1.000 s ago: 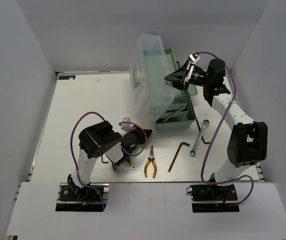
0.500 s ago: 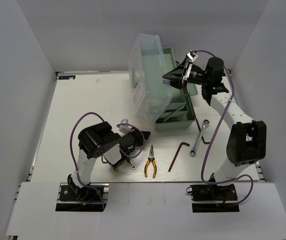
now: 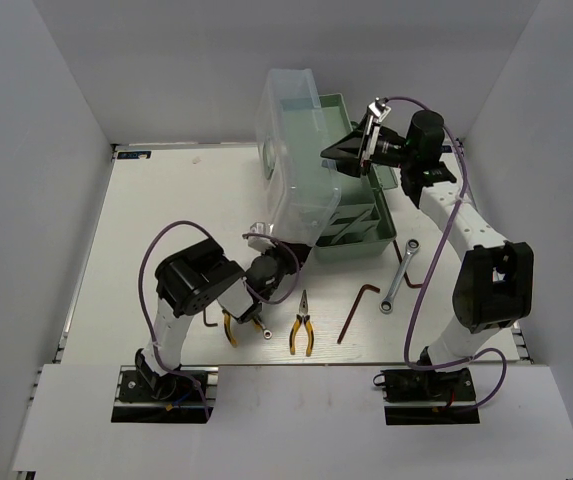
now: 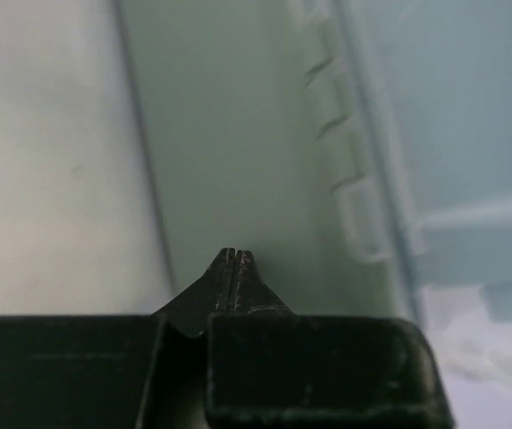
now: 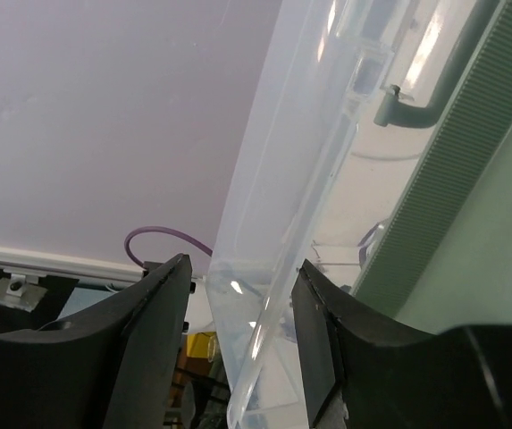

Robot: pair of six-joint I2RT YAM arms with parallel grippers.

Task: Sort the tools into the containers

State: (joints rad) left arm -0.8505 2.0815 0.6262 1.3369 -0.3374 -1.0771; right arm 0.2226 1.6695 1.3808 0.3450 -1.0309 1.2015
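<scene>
The pale green toolbox (image 3: 364,246) stands at the back centre, its translucent clear lid (image 3: 296,165) raised and tilted. My right gripper (image 3: 329,153) is open, its fingers on either side of the lid's edge (image 5: 282,232), beside a green tray (image 5: 457,197). My left gripper (image 3: 286,262) is shut and empty, its tip (image 4: 236,256) close to the toolbox's green wall (image 4: 229,134). On the table lie yellow-handled pliers (image 3: 301,324), second pliers (image 3: 234,326) under the left arm, a silver wrench (image 3: 398,273), a second wrench's end (image 3: 261,330) and a hex key (image 3: 358,311).
A second hex key (image 3: 398,249) leans by the toolbox's right front corner. A dark hex key (image 3: 209,318) shows beside the left arm. White walls enclose the table on three sides. Purple cables loop off both arms.
My left gripper has swung up and right to the toolbox front, uncovering the pliers under it. My right gripper has moved slightly left with the lid, which stands more upright.
</scene>
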